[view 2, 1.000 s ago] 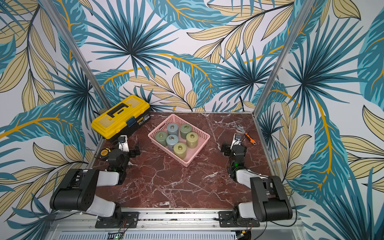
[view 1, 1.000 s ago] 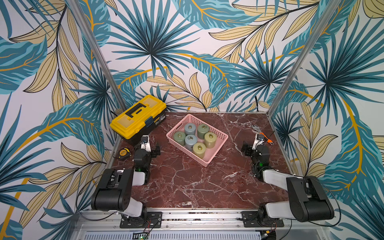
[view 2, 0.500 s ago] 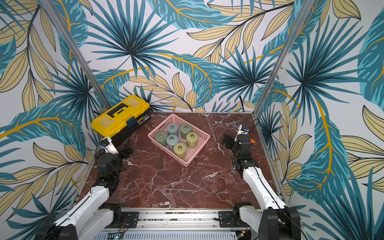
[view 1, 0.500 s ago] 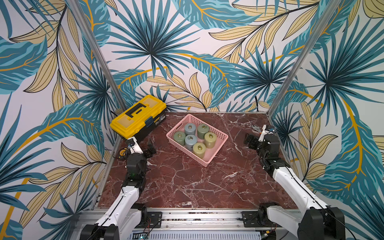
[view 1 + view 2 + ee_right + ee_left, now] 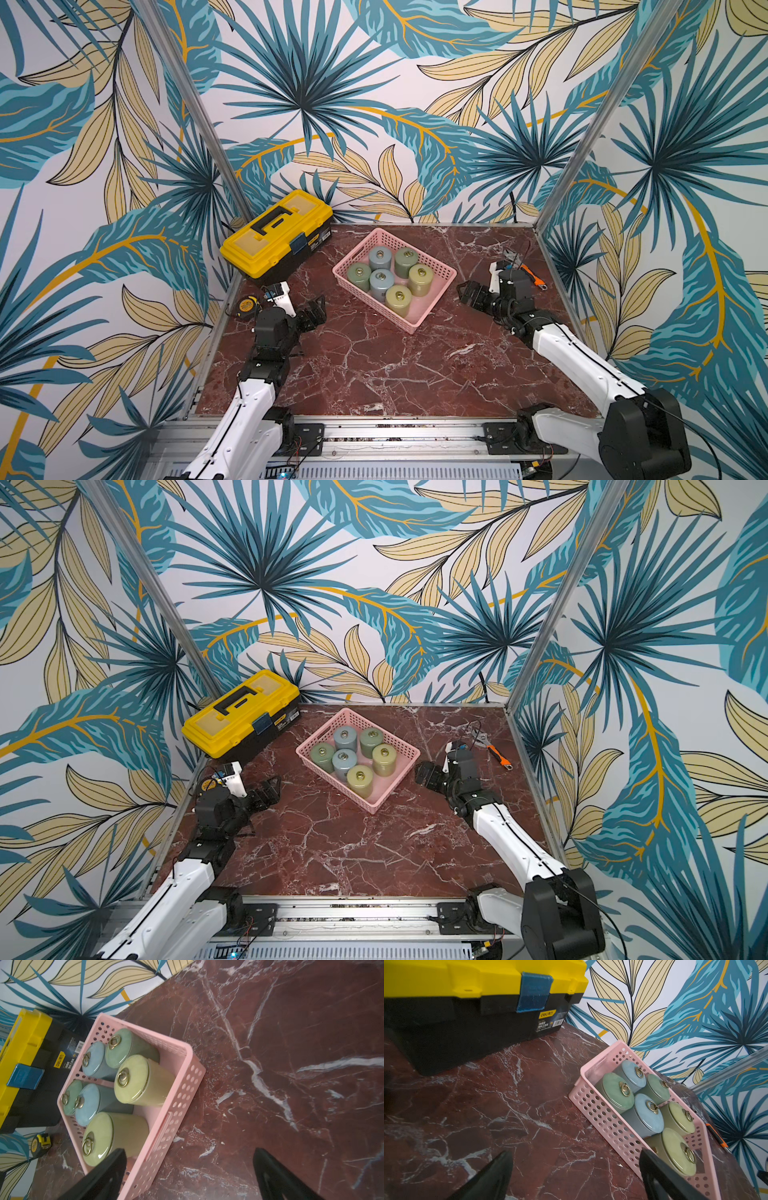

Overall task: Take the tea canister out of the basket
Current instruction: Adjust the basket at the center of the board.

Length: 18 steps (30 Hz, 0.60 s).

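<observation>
The pink basket (image 5: pixel 436 301) (image 5: pixel 397 782) sits mid-table and holds several upright tea canisters with ring-pull lids, coloured green, blue and yellow-green. The nearest one is yellow-green (image 5: pixel 399 300) (image 5: pixel 360 780). My left gripper (image 5: pixel 318 311) (image 5: pixel 272 789) hovers open above the table, left of the basket and apart from it. My right gripper (image 5: pixel 465 293) (image 5: pixel 422 775) is open just off the basket's right corner. In the left wrist view the open gripper (image 5: pixel 575 1153) frames bare table beside the basket's wall (image 5: pixel 602 1113). In the right wrist view the open gripper (image 5: pixel 189 1150) straddles the basket's wall (image 5: pixel 166 1126).
A yellow-and-black toolbox (image 5: pixel 276 232) stands at the back left, close to the basket. A tape measure (image 5: pixel 246 305) lies by the left wall behind my left arm. An orange-handled tool (image 5: pixel 532 276) lies by the right wall. Patterned walls close three sides.
Both arms have unfolded from their low resting pose and reached in toward the basket from either side. Both grippers stay open; the canisters have not moved.
</observation>
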Tool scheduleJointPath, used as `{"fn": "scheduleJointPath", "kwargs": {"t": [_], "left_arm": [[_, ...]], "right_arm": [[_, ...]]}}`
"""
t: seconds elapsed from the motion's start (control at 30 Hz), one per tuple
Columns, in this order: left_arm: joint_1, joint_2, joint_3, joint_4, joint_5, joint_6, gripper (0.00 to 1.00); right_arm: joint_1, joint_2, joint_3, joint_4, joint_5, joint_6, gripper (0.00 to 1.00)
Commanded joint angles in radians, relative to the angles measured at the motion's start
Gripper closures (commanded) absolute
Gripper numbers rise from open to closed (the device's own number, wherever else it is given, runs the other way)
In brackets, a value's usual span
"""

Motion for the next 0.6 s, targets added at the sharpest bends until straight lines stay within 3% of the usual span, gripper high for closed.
{"fn": "scheduleJointPath", "kwargs": {"t": [0.0, 0.1, 0.3, 0.57], "left_arm": [[-0.006, -0.006, 0.042, -0.021, 0.057, -0.007, 0.00], [-0.006, -0.005, 0.046, -0.043, 0.045, 0.057, 0.00], [-0.007, -0.025, -0.040, 0.087, 0.092, 0.034, 0.00], [-0.007, -0.051, -0.035, 0.055, 0.082, 0.061, 0.00]], "right_arm": [[0.079, 0.024, 0.038, -0.055, 0.089, 0.050, 0.01], [0.146, 0.066, 0.069, -0.077, 0.130, 0.096, 0.01], [0.251, 0.144, 0.142, -0.156, 0.199, 0.160, 0.08], [0.344, 0.227, 0.213, -0.220, 0.297, 0.215, 0.14]]}}
